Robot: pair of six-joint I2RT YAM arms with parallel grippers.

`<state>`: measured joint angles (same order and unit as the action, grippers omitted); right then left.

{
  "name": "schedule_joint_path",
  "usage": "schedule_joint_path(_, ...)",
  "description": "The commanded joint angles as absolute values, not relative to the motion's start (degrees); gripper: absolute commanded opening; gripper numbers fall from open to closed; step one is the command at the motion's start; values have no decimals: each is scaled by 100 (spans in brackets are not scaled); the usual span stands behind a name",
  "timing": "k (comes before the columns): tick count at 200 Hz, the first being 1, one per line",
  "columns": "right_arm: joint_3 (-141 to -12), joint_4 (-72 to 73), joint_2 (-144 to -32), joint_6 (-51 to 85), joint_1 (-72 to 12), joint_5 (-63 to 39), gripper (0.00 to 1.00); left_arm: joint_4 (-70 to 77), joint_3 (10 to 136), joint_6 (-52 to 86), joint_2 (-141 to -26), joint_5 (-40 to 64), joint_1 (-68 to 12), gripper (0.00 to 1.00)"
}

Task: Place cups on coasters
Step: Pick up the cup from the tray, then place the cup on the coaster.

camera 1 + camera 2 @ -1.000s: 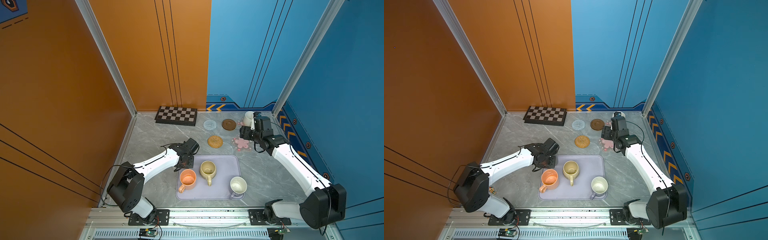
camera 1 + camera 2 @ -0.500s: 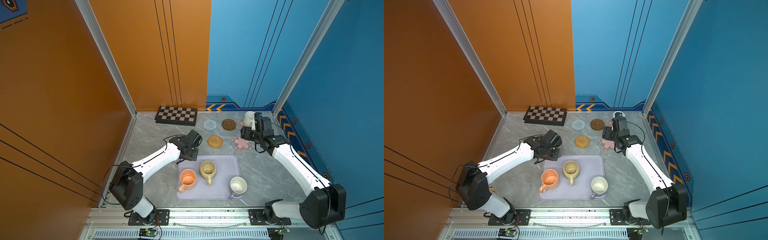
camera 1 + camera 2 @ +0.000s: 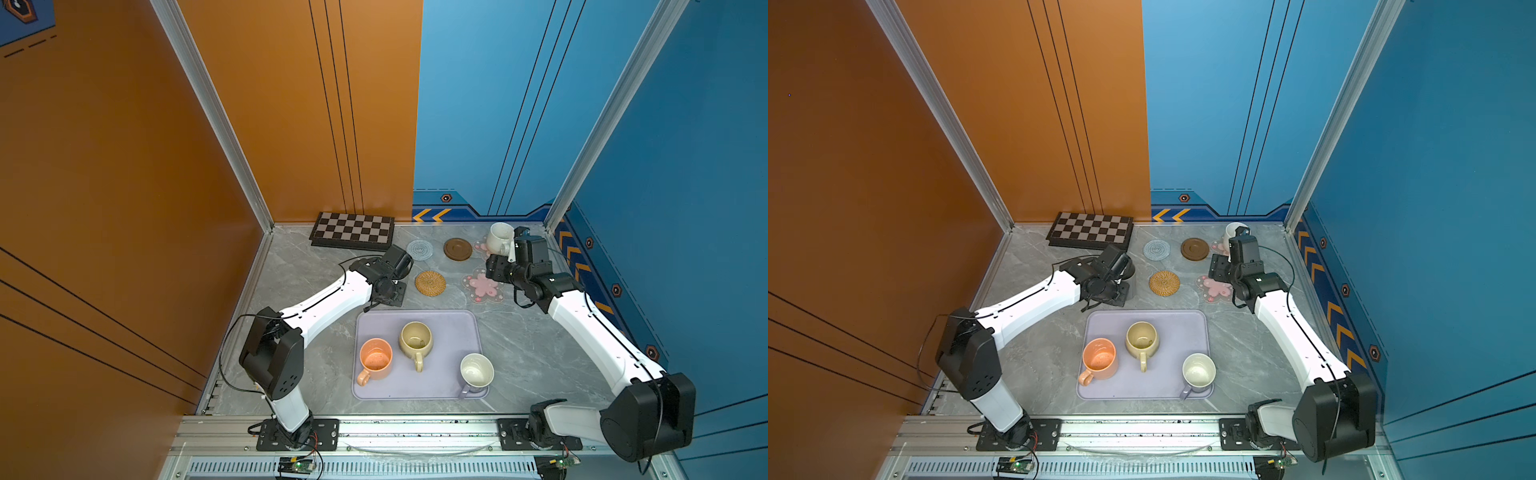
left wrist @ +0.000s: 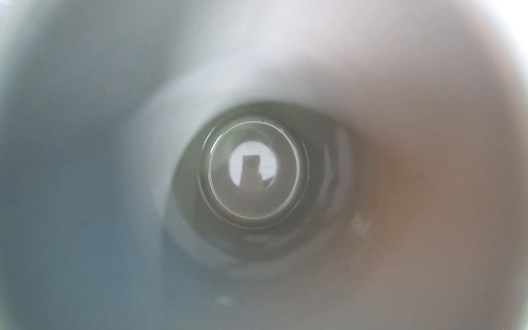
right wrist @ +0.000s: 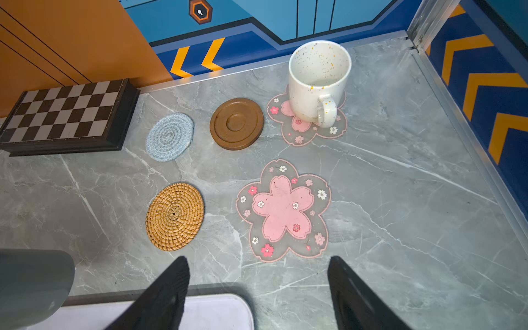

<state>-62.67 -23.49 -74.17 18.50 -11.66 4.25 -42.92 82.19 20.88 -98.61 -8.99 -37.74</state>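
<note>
My left gripper (image 3: pixel 1113 291) is shut on the tall grey cup (image 3: pixel 1130 289), just left of the woven rattan coaster (image 3: pixel 430 283). The left wrist view looks straight down inside that cup (image 4: pixel 254 174), and the fingers are hidden. The speckled white cup (image 3: pixel 498 237) stands on the far pink flower coaster (image 5: pixel 300 134). My right gripper (image 5: pixel 258 260) is open and empty, above the table beside the near pink flower coaster (image 5: pixel 283 210). The pale-blue spiral coaster (image 3: pixel 419 249) and the brown wooden coaster (image 3: pixel 457 249) are bare. The orange cup (image 3: pixel 375 359), beige cup (image 3: pixel 415 338) and lavender cup (image 3: pixel 476 370) stand on the tray.
The lavender tray (image 3: pixel 457 328) lies at the front middle of the grey marble table. A chequered board (image 3: pixel 353 230) sits against the back wall on the left. Walls close in the table at the back and on both sides.
My left arm has carried the grey cup from the tray's back-left corner away toward the back, up beside the rattan coaster. The right arm has hardly moved.
</note>
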Motion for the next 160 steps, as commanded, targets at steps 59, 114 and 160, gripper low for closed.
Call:
schedule_joint_path(59, -5791, -2566, -6901, 1834, -772, 346, 79, -3951, 9420, 1827, -10546, -660, -3592, 0)
schedule_joint_path(114, -5792, -2632, -6959, 1755, -573, 232, 79, -3954, 10273, 1908, -11258, -744, -3543, 0)
schedule_joint_path(160, -5912, -2638, -7180, 1725, -471, 193, 78, -3964, 11207, 1925, -11974, -474, -3490, 0)
